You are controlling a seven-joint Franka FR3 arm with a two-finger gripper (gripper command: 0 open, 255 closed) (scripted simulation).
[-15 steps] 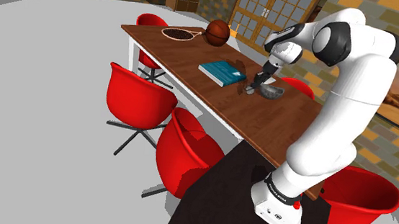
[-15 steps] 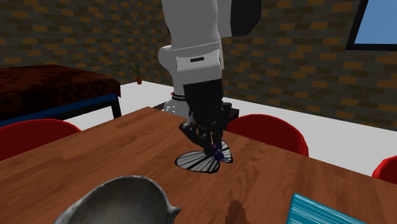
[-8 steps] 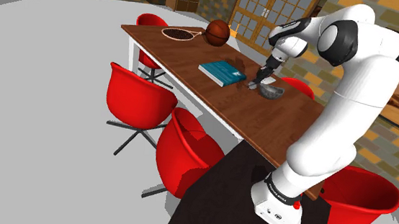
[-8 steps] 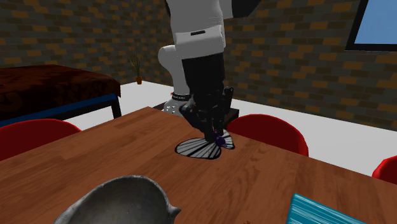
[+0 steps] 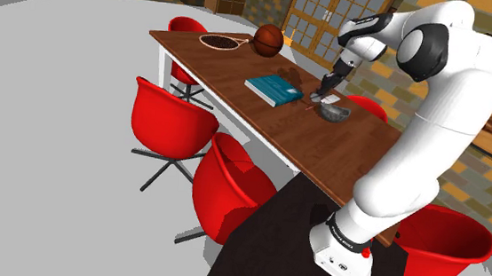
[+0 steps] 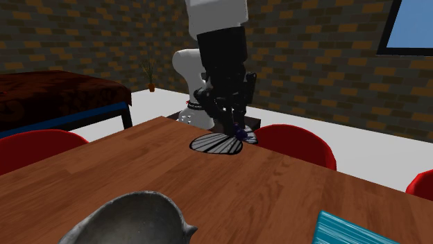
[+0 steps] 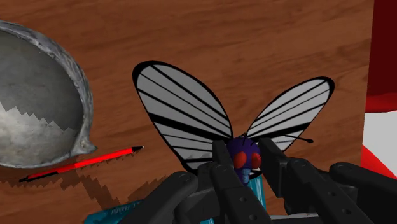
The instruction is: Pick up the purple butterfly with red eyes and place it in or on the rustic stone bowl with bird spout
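Observation:
The butterfly [image 7: 191,114] has pale grey wings with black veins and a purple body with red eyes. My gripper [image 7: 245,164] is shut on its body, and the wings fan out past the fingertips. In the second exterior view the butterfly [image 6: 215,143] hangs above the table under the gripper [image 6: 236,132]. The grey stone bowl [image 7: 35,108] with its small spout stands on the wood off to one side of the gripper. It also sits in the foreground [image 6: 132,222]. From the shoulder camera the gripper [image 5: 325,92] hovers just beside the bowl [image 5: 334,113].
A teal book [image 5: 274,88] lies on the brown table [image 5: 323,156] beside the bowl. A red pencil [image 7: 83,162] rests next to the bowl. A basketball [image 5: 269,40] and a tennis racket [image 5: 219,42] sit at the far end. Red chairs [image 5: 170,118] line the table.
The gripper has risen with the butterfly, lifting it off the tabletop. The arm has stretched up and toward the shoulder view's right.

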